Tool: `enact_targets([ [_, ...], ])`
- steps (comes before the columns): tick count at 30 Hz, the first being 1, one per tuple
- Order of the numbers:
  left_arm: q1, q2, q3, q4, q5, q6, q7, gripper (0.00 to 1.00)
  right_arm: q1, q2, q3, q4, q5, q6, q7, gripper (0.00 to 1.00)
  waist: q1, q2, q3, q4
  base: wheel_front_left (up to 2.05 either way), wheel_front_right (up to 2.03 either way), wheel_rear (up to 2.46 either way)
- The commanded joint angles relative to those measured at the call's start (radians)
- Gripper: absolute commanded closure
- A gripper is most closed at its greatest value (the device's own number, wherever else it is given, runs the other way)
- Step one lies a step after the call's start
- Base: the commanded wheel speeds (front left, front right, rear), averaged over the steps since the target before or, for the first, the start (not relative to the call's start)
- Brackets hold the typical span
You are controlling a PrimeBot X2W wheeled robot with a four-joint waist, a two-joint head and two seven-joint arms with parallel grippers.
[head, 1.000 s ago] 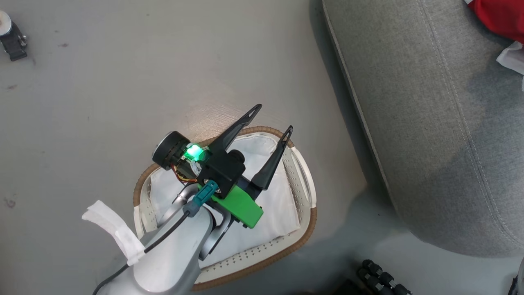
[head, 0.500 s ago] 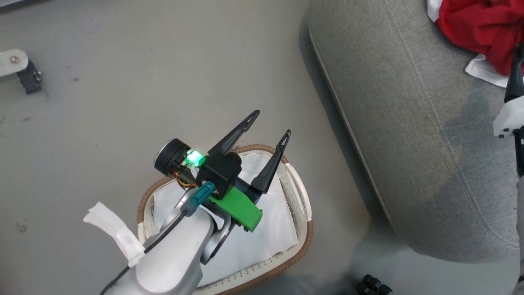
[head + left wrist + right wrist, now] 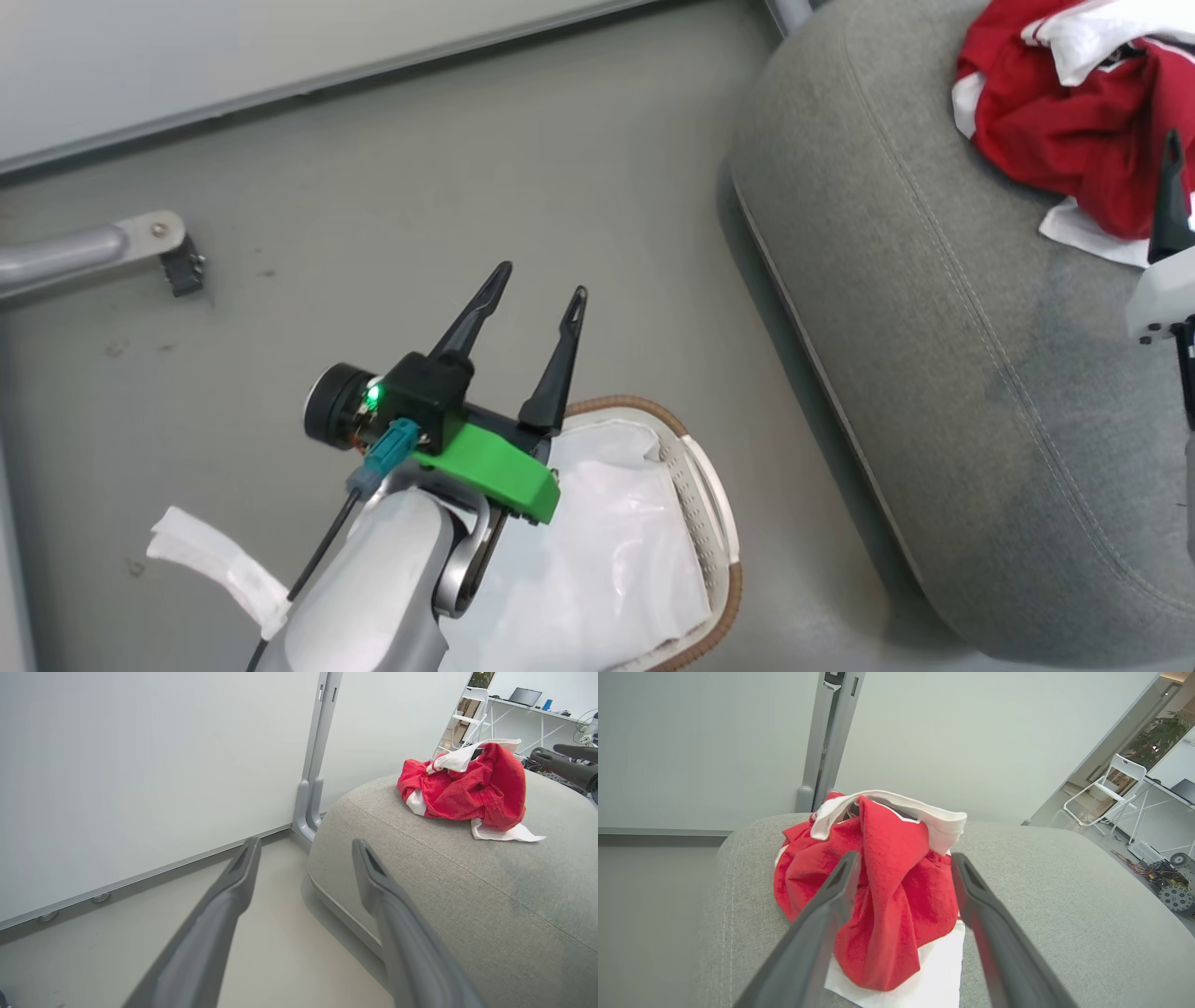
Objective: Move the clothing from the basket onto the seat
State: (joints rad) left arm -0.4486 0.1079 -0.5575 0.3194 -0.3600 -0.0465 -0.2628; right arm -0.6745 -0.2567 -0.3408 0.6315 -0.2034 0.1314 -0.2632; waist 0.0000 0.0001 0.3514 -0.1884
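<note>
Right claw [image 3: 904, 857] has sprung apart, leaving the clothing [image 3: 887, 905] on the seat [image 3: 1041, 896]. Left claw [image 3: 541, 280] spread; basket [image 3: 709, 495] looks emptied, so retreat comes next.

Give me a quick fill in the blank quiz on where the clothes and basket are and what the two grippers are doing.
1. The clothing bunched on the grey seat is ____ with white trim.
2. The basket stands on the ____ beside the seat.
3. The left gripper and the right gripper both have their jaws ____.
Missing words: red; floor; open.
</note>
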Motion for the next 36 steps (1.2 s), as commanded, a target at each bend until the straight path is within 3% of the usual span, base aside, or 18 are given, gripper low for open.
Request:
enact_targets([
  [1,0.025,-0.005,0.017,-0.002,0.001,0.006,-0.002,0.00,0.023,0.002,0.012,-0.007,-0.002,-0.001,-0.002,0.00,0.0000,-0.0001,-0.087,0.073,0.00,0.00,0.00],
  [12,0.161,-0.023,0.208,-0.021,0.014,0.017,-0.002,0.00,0.070,0.087,0.109,-0.044,0.072,-0.001,-0.002,0.00,0.0000,-0.0001,-0.216,0.185,0.00,0.00,0.00],
  [22,0.284,-0.038,0.354,-0.036,0.034,0.008,-0.002,0.00,0.159,0.192,0.180,-0.047,0.132,-0.001,-0.002,0.00,0.0000,-0.0001,-0.290,0.243,0.00,0.00,0.00],
  [36,0.432,-0.055,0.452,-0.042,0.020,-0.005,-0.002,0.00,0.399,0.203,0.382,-0.186,0.338,-0.001,-0.002,0.00,0.0000,-0.0001,-0.350,0.264,0.00,0.00,0.00],
])
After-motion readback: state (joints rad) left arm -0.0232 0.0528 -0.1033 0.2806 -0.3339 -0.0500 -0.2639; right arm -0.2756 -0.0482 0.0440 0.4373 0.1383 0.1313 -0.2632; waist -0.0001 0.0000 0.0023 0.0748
